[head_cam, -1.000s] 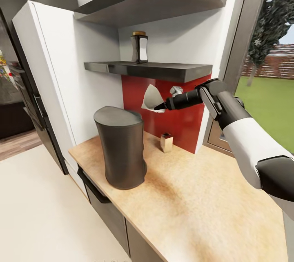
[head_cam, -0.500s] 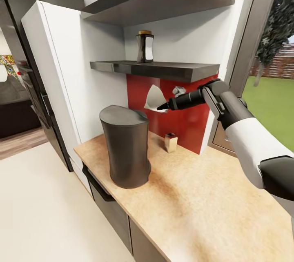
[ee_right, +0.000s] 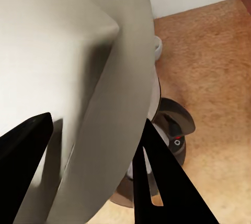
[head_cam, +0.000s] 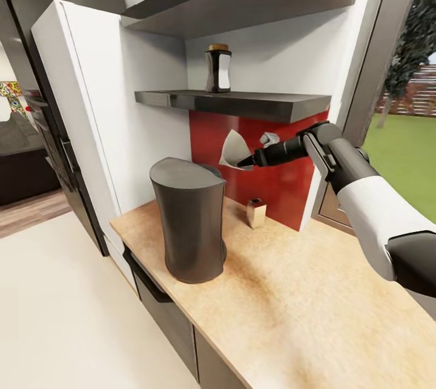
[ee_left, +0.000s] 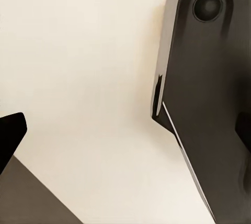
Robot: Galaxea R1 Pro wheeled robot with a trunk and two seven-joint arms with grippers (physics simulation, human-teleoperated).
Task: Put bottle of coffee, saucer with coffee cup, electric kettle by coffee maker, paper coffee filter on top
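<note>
coffee maker [head_cam: 191, 219]: sits on the countertop [head_cam: 290, 292], below my jaws and out past the tips. It's meant to stay put, so I'm bringing things to it. Lid is flat and bare, nothing on top yet.

bottle of coffee [head_cam: 218, 68]: up on the kitchen shelf [head_cam: 242, 103], above my jaws and a bit beyond them. Not moved down yet, by the look of it. Can't tell how full it is.

paper coffee filter [head_cam: 235, 149]: this is the one I've got. My right gripper [head_cam: 247, 162] is clamped on its lower edge, jaws partly apart with the paper between them, cone fanning up and away from the tips. I'm carrying it high so it clears the maker's lid, I reckon. In the right wrist view the filter [ee_right: 78, 77] hangs between my fingers [ee_right: 162, 182], with the maker's base showing beyond it, so I'd guess I'm close to over it but not centred.

small beige block [head_cam: 257, 212]: on the counter by the red backsplash [head_cam: 266, 189], well below my jaws. Not sure what it is.

left gripper: can't tell if it's apart or together; the left wrist view gives just a dark bit of the robot over pale floor [ee_left: 78, 77].

saucer, cup, kettle: no idea where, haven't spotted them.
</note>
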